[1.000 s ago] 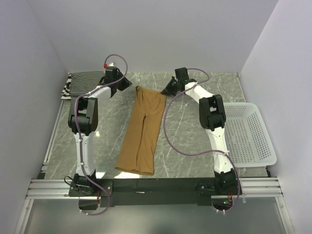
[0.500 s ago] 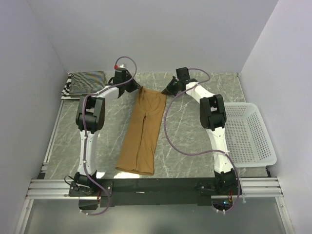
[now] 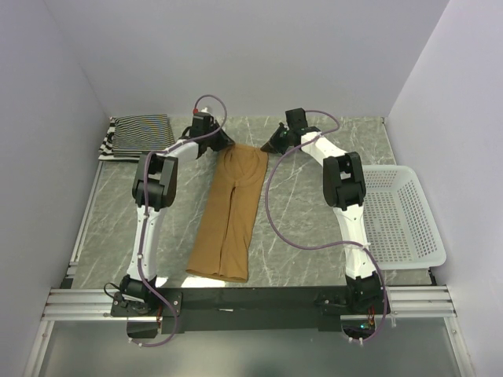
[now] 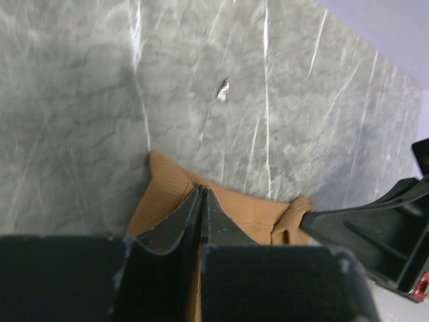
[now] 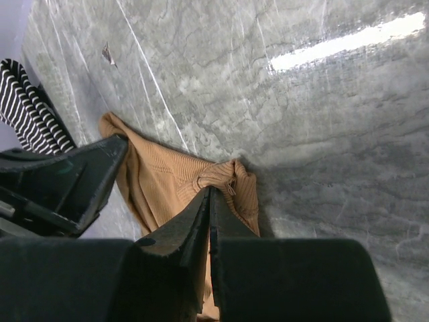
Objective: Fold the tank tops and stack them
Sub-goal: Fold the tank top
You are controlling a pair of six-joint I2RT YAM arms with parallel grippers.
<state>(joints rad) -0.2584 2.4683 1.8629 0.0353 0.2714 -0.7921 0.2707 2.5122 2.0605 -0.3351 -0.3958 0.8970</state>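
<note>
At the near edge, the two arm bases sit on a ribbed aluminium rail (image 3: 251, 298). Just beyond it lies the straight hem of the tan-brown tank top (image 3: 232, 216). This top is a finely ribbed knit folded lengthwise into a long, narrow strip. It lies flat on the grey, marble-veined table (image 3: 314, 228) and runs away from the rail, leaning slightly to the right. To the right, well apart from the cloth, a white plastic lattice basket (image 3: 397, 206) with a rounded rim sits at the table's right edge. At the strip's far end, each arm meets one corner. The left gripper (image 3: 224, 145) has its matte black fingers pressed together on the far-left corner, and the left wrist view shows ribbed cloth (image 4: 241, 215) spreading on both sides of the closed tips (image 4: 201, 191). The right gripper (image 3: 269, 146) is closed on the far-right corner. In the right wrist view, its tips (image 5: 209, 191) touch a bunched, puckered knot of tan fabric (image 5: 161, 178). At the far left corner of the table, a thin-striped tank top (image 3: 141, 129) lies folded into a flat rectangle on a wide-striped tank top (image 3: 106, 148), whose bold bands show along the left edge. Plain pale walls close the space behind.
</note>
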